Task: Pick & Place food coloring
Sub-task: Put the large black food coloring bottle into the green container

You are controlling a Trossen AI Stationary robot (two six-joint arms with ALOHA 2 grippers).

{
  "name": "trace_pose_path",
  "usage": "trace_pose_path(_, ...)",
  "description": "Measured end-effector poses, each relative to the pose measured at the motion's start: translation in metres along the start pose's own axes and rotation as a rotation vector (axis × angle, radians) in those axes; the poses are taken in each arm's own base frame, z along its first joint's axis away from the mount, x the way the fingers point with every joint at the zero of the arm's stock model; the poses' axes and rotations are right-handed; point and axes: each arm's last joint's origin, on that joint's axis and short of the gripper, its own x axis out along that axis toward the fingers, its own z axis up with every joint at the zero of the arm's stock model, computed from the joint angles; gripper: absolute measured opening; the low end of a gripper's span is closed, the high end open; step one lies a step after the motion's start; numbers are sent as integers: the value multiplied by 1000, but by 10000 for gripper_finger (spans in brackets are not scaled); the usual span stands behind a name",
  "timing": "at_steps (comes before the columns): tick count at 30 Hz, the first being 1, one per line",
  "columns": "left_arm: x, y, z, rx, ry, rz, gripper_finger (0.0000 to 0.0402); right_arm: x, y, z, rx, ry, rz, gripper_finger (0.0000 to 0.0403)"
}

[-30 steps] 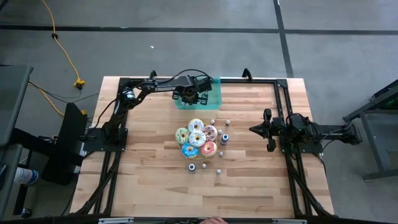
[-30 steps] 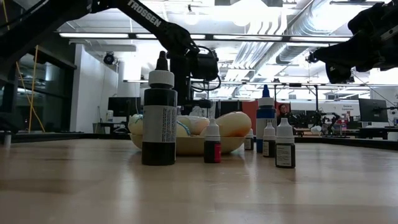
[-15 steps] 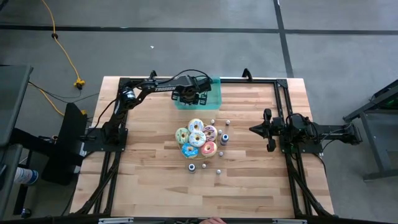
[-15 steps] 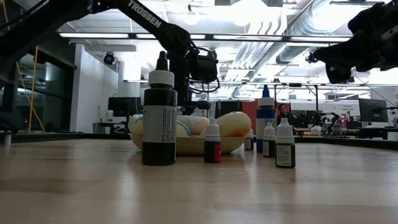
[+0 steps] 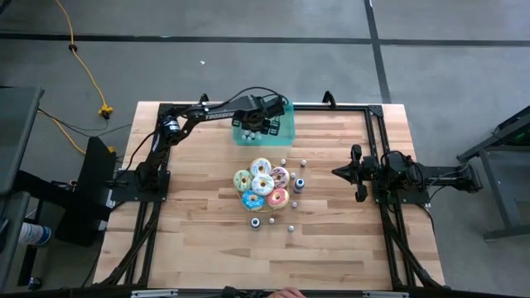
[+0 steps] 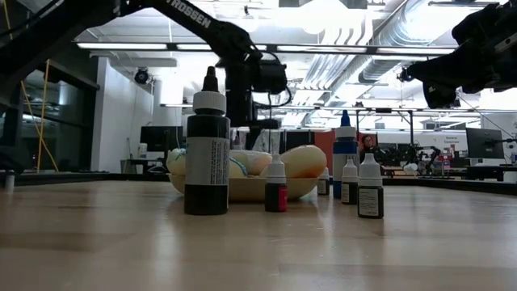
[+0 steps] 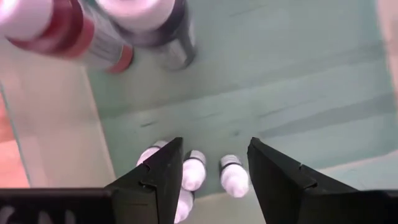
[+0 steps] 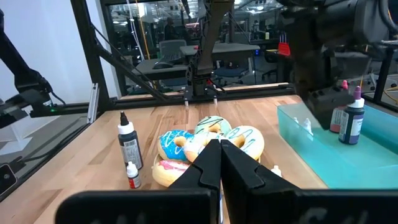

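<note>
A: Where is the left end effector?

B: In the high view it hangs over the teal tray at the upper centre of the desk. The left wrist view shows its fingers parted, nothing between them, with the tray floor below.

A: And the food coloring?

B: Some bottles are in the tray: in the left wrist view, small white-capped ones lie at lower centre, and two larger bottles show at upper left. More stand on the desk around the donuts at centre frame in the high view. In the low view a tall dark bottle stands left of centre, and smaller ones stand right of centre.

A: The right end effector?

B: It waits at the right of the desk in the high view. In the right wrist view its fingers are pressed together, holding nothing.
</note>
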Motion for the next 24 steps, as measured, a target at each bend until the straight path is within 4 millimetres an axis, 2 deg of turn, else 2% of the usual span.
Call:
trace_pose_path(6, -20, -4, 10, 47, -22, -25, 170, 0, 0, 0, 0, 0, 0, 0)
trace_pose_path(13, -62, -17, 16, 213, -64, -110, 170, 0, 0, 0, 0, 0, 0, 0)
trace_pose_path(18, -94, -23, 9, 362, -77, -127, 170, 0, 0, 0, 0, 0, 0, 0)
trace_pose_path(24, -125, -26, -9, 474, -57, -147, 170, 0, 0, 0, 0, 0, 0, 0)
